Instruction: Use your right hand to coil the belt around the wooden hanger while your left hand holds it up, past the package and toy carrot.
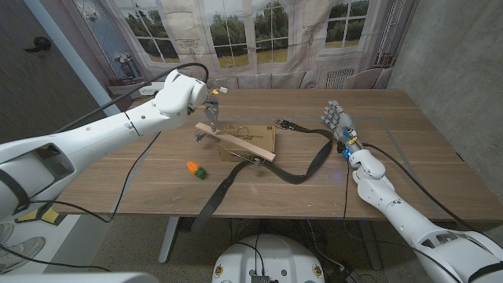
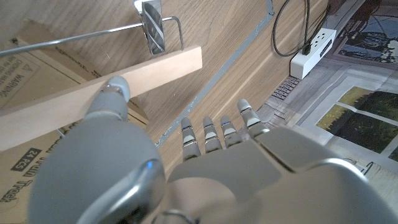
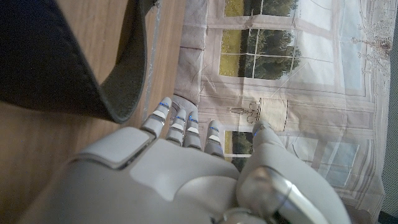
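- Over the table's middle, my left hand [image 1: 206, 98] holds up one wooden hanger [image 1: 236, 141]; its grip is hidden in the head view behind my own wrist, but my left wrist view shows a fingertip [image 2: 115, 89] pressed on the wooden bar [image 2: 93, 99] while the other fingers reach past it with nothing in them
- one metal clip [image 2: 153, 26] and a thin wire rail show on the hanger in that wrist view; the hook I cannot make out
- one dark belt [image 1: 299, 161] lies slack on the wooden table [image 1: 393, 157]; it loops from behind the package across to near my right hand, then runs back and off the near edge, where its end is cut from sight
- one cardboard package [image 1: 259, 135] sits under the hanger, partly covered by the bar; its print is only partly readable
- one toy carrot [image 1: 195, 168], orange with a green end, lies just left of the package, apart from it
- my right hand [image 1: 338, 124] points level and forward beside the belt's loop, fingers spread and holding nothing; in my right wrist view the belt's curve [image 3: 74, 68] sits just left of the fingertips [image 3: 180, 118]; whether they touch it I cannot tell
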You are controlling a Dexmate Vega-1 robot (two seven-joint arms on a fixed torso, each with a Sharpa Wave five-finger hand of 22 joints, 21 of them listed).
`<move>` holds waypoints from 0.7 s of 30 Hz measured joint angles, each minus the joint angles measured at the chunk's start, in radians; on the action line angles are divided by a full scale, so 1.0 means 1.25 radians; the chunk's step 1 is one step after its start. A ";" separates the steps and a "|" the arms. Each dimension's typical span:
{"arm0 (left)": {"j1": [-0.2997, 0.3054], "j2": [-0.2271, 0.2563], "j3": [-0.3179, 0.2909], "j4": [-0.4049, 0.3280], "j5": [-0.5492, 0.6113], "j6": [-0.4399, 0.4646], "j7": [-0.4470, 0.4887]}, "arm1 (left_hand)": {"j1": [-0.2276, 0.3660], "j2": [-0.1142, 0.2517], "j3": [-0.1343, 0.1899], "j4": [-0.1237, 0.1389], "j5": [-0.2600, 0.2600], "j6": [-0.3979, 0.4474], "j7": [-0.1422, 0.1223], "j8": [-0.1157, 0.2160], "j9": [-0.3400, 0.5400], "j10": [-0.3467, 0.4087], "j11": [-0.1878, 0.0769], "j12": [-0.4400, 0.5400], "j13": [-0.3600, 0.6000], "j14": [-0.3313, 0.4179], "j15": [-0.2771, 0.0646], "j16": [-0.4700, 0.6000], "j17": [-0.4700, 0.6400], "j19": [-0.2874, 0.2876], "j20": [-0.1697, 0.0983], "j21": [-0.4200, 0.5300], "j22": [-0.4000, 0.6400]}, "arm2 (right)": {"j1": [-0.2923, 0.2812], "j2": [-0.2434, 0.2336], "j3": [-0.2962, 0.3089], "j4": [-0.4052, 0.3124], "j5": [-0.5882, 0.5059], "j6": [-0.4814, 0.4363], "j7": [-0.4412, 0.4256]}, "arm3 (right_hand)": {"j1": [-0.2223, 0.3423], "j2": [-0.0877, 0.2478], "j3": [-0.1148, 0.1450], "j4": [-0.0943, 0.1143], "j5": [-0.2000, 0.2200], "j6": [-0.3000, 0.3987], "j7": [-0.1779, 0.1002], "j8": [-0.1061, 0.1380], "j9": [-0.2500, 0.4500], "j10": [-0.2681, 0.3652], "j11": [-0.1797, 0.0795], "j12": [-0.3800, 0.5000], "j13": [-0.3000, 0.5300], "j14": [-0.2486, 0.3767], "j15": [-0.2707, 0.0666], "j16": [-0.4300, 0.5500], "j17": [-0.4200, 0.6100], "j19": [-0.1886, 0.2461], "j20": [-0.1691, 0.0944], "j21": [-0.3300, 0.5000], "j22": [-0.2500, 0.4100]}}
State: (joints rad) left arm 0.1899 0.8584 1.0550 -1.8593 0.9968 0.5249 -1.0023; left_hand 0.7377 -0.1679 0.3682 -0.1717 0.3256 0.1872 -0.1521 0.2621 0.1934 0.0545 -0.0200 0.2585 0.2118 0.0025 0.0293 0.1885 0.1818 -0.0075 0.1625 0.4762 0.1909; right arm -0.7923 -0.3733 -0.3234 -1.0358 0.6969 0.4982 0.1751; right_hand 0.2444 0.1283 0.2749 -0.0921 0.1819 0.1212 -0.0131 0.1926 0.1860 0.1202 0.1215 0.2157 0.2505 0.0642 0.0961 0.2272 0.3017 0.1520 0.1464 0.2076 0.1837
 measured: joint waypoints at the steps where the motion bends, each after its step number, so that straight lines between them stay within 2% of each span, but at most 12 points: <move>1: 0.000 -0.002 0.001 0.002 0.000 0.000 0.000 | 0.003 -0.003 -0.002 0.000 0.003 0.000 0.000 0.000 0.000 -0.003 -0.003 0.000 0.000 -0.005 0.001 0.000 0.000 0.000 0.000 0.000 0.000 | 0.000 0.000 0.000 0.000 0.000 0.000 -0.002 | -0.002 0.002 0.002 0.002 0.000 0.001 0.001 0.000 0.000 0.000 0.000 0.000 0.000 0.000 0.000 0.000 0.000 0.000 0.000 0.000 0.000; 11: 0.005 -0.027 0.003 0.028 0.062 -0.059 -0.037 | 0.020 -0.007 -0.012 -0.001 0.016 0.000 -0.009 -0.006 0.000 -0.009 -0.008 -0.003 0.000 -0.013 -0.005 0.000 0.000 0.003 -0.003 -0.006 0.000 | 0.000 0.005 0.003 0.006 0.000 0.000 -0.013 | -0.003 0.003 0.000 0.006 0.000 0.000 0.001 0.000 0.000 0.000 0.000 0.000 0.000 0.004 0.004 0.000 0.000 0.000 0.000 0.000 0.000; 21: 0.014 -0.046 0.000 0.052 0.076 -0.088 -0.056 | 0.035 -0.007 -0.018 0.001 0.025 0.000 -0.009 -0.006 0.000 -0.009 -0.008 -0.003 0.000 -0.013 -0.005 0.000 0.000 0.007 -0.007 -0.006 0.000 | 0.003 0.009 0.004 0.012 0.001 0.000 -0.017 | -0.008 0.009 0.000 0.006 0.000 0.000 0.001 0.000 0.000 0.004 0.004 0.000 0.000 0.004 0.004 0.000 0.000 0.004 0.004 0.006 0.000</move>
State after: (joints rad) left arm 0.2080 0.8006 1.0554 -1.7941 1.0924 0.4155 -1.0726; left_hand 0.7812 -0.1766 0.3454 -0.1710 0.3567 0.1872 -0.1628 0.2543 0.1932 0.0437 -0.0305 0.2548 0.2117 -0.0142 0.0235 0.1886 0.1818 0.0017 0.1533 0.4684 0.1909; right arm -0.7892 -0.3624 -0.3189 -1.0207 0.6976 0.4982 0.1534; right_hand 0.2338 0.1391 0.2745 -0.0843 0.1819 0.1217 -0.0125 0.1926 0.1861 0.1256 0.1268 0.2157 0.2507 0.0696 0.1015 0.2273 0.3017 0.1574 0.1519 0.2155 0.1836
